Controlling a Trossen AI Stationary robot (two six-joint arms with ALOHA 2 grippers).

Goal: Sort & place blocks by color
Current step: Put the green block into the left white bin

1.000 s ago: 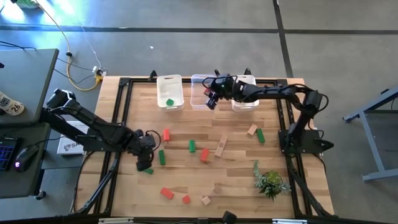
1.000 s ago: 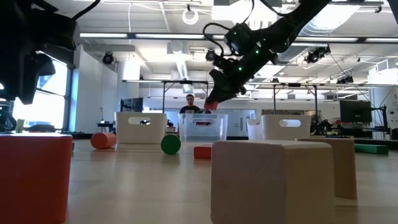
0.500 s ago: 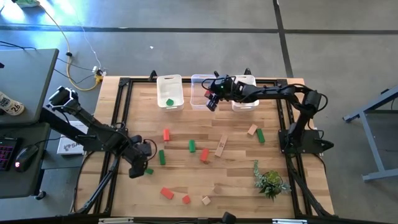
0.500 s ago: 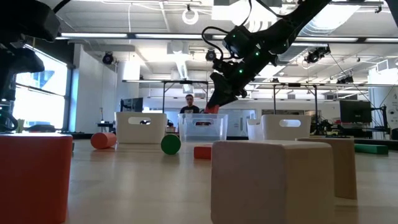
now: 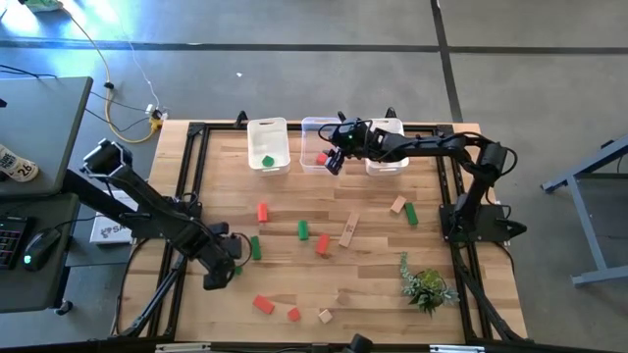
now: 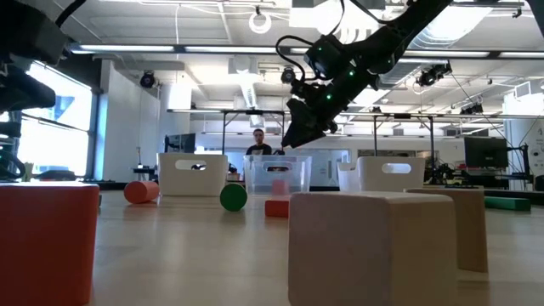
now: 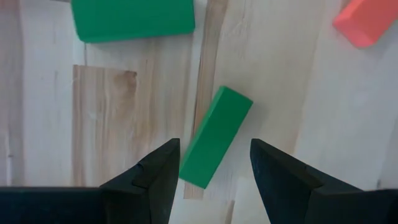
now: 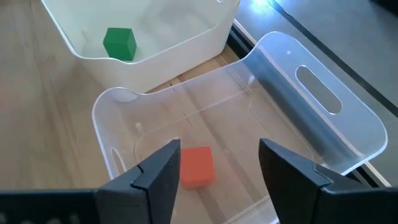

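Blocks lie scattered over the bench: reds and a tan near the front edge, greens, reds and tans across the middle, and two already binned at the back edge.

Nearest my work is the green bar under my left claw, toward the front left of the bench. My left fingers stand wide apart with nothing between them, one either side of the bar's near end, above it and not touching. A second green bar lies just beyond, and a red block off to one side. I judge these painted wooden pieces light, stiff and not fragile, but smooth enough to slip or twist if I pinch a corner. This bar lies at a slant between my fingers, so I would turn my wrist to square up and close across its two long flat sides near the middle.

Farther off, at the back edge, my right claw hangs over the clear bin, spread open and holding nothing. A red cube rests on that bin's floor. The white bin beside it holds a green cube.

I can read no brand, label or writing on the blocks or bins.
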